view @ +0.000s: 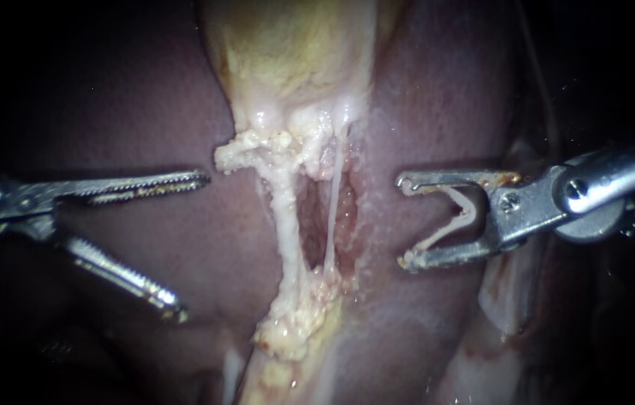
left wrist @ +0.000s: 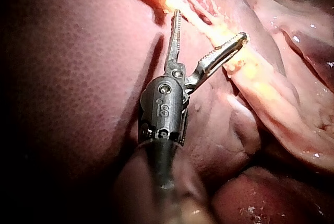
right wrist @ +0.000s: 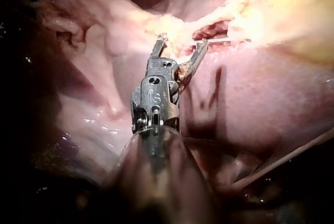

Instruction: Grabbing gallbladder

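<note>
Glowing pale yellow on the gallbladder (view: 287, 52), going dusky purple-pink over the liver (view: 445, 90), shining ridged silver on the left instrument (view: 191, 244), showing rusty specks on the right instrument (view: 404, 221).

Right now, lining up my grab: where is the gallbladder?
In the endoscope view the gallbladder sits top centre, above the pale tubes; the left instrument and right instrument lie lower, either side, jaws open.

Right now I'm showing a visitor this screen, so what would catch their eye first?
The yellowish gallbladder sits at the top centre of the endoscope view, with a thick tube and a thin tube running down from it over the dark liver. The left instrument and right instrument flank them, both with jaws open, gripping nothing.
</note>
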`<state>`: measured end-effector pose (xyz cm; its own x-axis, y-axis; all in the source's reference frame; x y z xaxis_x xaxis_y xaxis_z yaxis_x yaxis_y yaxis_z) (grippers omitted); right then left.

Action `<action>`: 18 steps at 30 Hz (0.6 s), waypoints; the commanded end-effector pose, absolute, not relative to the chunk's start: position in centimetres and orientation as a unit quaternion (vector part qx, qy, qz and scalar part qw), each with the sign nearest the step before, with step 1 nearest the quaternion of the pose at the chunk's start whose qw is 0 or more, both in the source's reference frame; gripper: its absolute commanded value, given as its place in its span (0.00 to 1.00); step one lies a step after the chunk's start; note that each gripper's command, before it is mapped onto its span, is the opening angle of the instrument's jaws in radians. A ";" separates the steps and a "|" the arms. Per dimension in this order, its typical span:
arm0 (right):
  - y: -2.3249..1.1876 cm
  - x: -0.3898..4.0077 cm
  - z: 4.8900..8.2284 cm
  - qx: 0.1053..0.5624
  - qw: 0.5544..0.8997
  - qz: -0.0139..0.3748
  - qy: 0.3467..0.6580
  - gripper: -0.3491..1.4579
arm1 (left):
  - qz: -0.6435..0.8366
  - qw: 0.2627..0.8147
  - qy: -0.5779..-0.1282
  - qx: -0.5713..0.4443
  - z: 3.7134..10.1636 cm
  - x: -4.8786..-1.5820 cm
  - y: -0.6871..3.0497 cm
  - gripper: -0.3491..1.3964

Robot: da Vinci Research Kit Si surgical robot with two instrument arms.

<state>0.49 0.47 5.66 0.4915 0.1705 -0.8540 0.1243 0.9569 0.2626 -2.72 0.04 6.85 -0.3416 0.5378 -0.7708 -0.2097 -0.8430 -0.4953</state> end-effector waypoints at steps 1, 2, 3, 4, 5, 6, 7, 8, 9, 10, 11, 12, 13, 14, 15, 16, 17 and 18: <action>0.47 0.49 5.66 0.146 0.851 0.013 0.504 0.47 | 0.802 0.235 -0.153 -0.527 6.85 -2.71 0.05 0.81; 0.47 0.49 5.66 0.146 0.851 0.013 0.504 0.47 | 0.802 0.237 -0.151 -0.527 6.84 -2.71 0.06 0.81; 0.47 0.49 5.66 0.146 0.851 0.013 0.504 0.47 | 0.801 0.240 -0.148 -0.528 6.83 -2.70 0.08 0.81; 0.47 0.49 5.66 0.146 0.851 0.013 0.504 0.47 | 0.800 0.246 -0.142 -0.529 6.82 -2.68 0.11 0.81; 0.47 0.49 5.66 0.146 0.851 0.013 0.504 0.47 | 0.798 0.252 -0.137 -0.530 6.80 -2.67 0.14 0.81; 0.47 0.49 5.66 0.146 0.851 0.013 0.504 0.47 | 0.797 0.259 -0.131 -0.530 6.78 -2.65 0.18 0.81; 0.46 0.49 5.66 0.146 0.851 0.013 0.504 0.47 | 0.795 0.265 -0.126 -0.531 6.77 -2.64 0.22 0.81; 0.46 0.49 5.66 0.146 0.851 0.013 0.504 0.47 | 0.794 0.273 -0.120 -0.529 6.76 -2.62 0.28 0.81; 0.46 0.49 5.66 0.146 0.851 0.013 0.504 0.47 | 0.794 0.279 -0.115 -0.527 6.76 -2.61 0.32 0.81; 0.45 0.49 5.66 0.147 0.851 0.012 0.504 0.47 | 0.794 0.284 -0.112 -0.525 6.76 -2.60 0.36 0.80; 0.45 0.49 5.67 0.147 0.851 0.012 0.504 0.47 | 0.795 0.290 -0.108 -0.522 6.79 -2.60 0.39 0.80; 0.45 0.49 5.67 0.147 0.851 0.012 0.504 0.47 | 0.795 0.294 -0.105 -0.520 6.81 -2.60 0.42 0.79; 0.45 0.49 5.67 0.147 0.851 0.012 0.504 0.47 | 0.795 0.300 -0.103 -0.517 6.84 -2.60 0.44 0.78; 0.44 0.49 5.67 0.147 0.851 0.012 0.504 0.47 | 0.795 0.307 -0.100 -0.514 6.90 -2.62 0.47 0.77; 0.44 0.49 5.67 0.147 0.851 0.012 0.504 0.47 | 0.795 0.311 -0.097 -0.512 6.94 -2.63 0.49 0.76; 0.44 0.49 5.67 0.147 0.851 0.012 0.504 0.47 | 0.794 0.316 -0.096 -0.510 6.98 -2.66 0.51 0.75; 0.44 0.49 5.67 0.147 0.851 0.012 0.504 0.47 | 0.791 0.323 -0.101 -0.510 7.04 -2.69 0.53 0.74; 0.44 0.49 5.67 0.147 0.851 0.012 0.504 0.47 | 0.789 0.327 -0.105 -0.510 7.08 -2.72 0.53 0.72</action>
<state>0.49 0.44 5.67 0.4914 0.1682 -0.8546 0.1281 0.9566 0.2619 -2.74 0.55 7.11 -0.2571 0.6324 -0.7307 -0.4071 -0.7566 -0.5116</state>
